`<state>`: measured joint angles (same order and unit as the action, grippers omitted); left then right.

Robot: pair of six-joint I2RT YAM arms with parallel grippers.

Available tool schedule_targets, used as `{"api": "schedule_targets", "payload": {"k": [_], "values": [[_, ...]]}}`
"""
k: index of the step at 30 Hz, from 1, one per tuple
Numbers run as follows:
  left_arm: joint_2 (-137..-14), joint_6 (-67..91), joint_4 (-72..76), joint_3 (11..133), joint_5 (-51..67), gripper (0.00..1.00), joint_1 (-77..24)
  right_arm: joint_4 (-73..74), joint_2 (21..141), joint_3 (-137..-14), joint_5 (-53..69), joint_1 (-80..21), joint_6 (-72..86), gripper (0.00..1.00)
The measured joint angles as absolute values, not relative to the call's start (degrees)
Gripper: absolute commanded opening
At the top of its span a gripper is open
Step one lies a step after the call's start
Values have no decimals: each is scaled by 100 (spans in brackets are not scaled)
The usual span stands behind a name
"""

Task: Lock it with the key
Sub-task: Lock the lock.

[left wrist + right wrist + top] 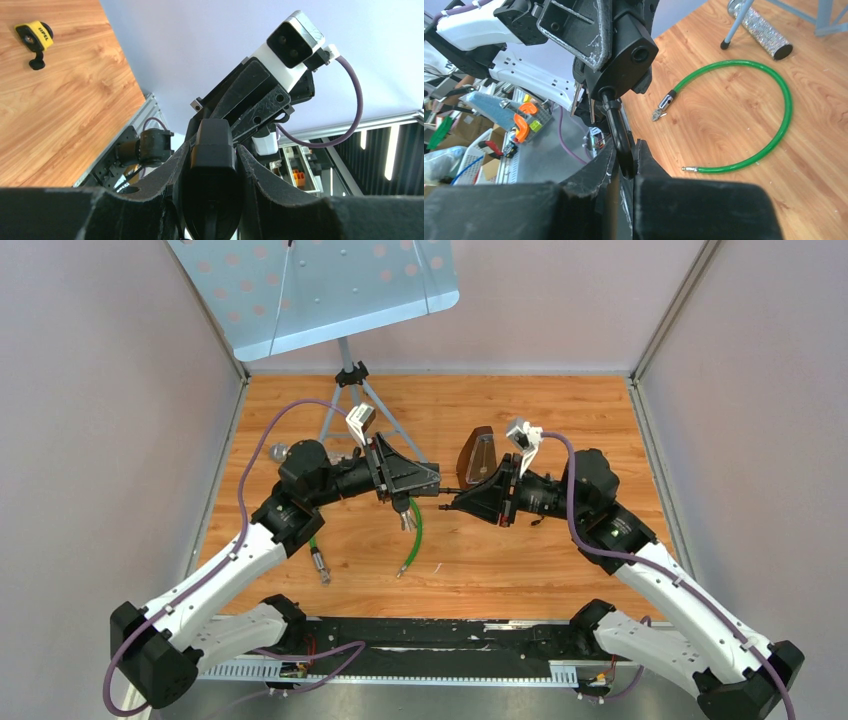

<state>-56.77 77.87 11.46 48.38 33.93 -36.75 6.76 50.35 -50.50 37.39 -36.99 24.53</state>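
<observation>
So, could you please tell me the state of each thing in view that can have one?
lock body: held in the air by the left gripper, cable not in it.
key: sticking out of the lock body, hanging free.
green cable: loose on the table, both ends free.
left gripper: shut on the lock body.
right gripper: shut on the lock's black shackle.

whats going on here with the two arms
The left gripper holds a black lock body off the table, clamped between its fingers. The right gripper is shut on the black shackle that sticks out of the lock's lower end, so the two arms meet in mid-air. The green cable lies in a loose loop on the wooden table, with neither end in the lock, so nothing is locked yet.
</observation>
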Motion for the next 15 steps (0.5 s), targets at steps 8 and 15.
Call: {"api": "schedule_targets", "payload": {"k": [8, 15], "values": [[-5577, 7546, 1094, 4694, 3573, 0, -3708, 655, 4788, -4842, 3489, -3822, 1621, 1], [-5577, 7365, 932, 4471, 3647, 0, -3704, 429, 4635, -4416, 3284, -3924, 814, 9]]}}
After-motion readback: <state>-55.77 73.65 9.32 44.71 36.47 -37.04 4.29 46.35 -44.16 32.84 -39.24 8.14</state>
